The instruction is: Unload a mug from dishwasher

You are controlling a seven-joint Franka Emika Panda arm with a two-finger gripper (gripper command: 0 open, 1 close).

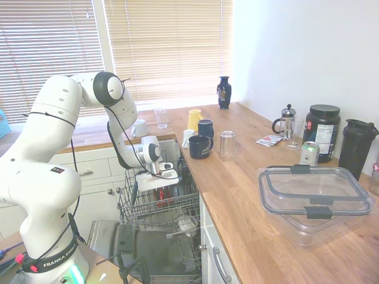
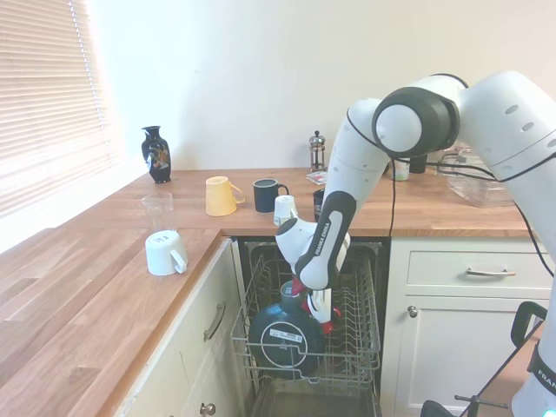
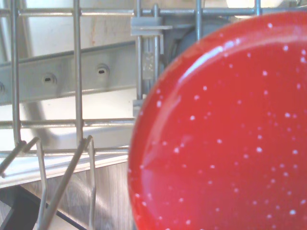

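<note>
Red and glossy, the mug sits low inside the dishwasher rack, just beside a dark round container. My gripper is down at it; finger spread I cannot tell, presumably positioned for lifting.

This is a home kitchen. A built-in dishwasher with a grey wire basket rack sits open under an L-shaped wooden worktop. Beside the dishwasher are white cabinet drawers with metal handles. On the worktop above the dishwasher stand dark navy mugs, a yellow cup and a clear drinking glass. Further along the worktop from the dishwasher are a glass French press and a clear plastic lidded food container. Slatted window blinds hang behind the worktop.
</note>
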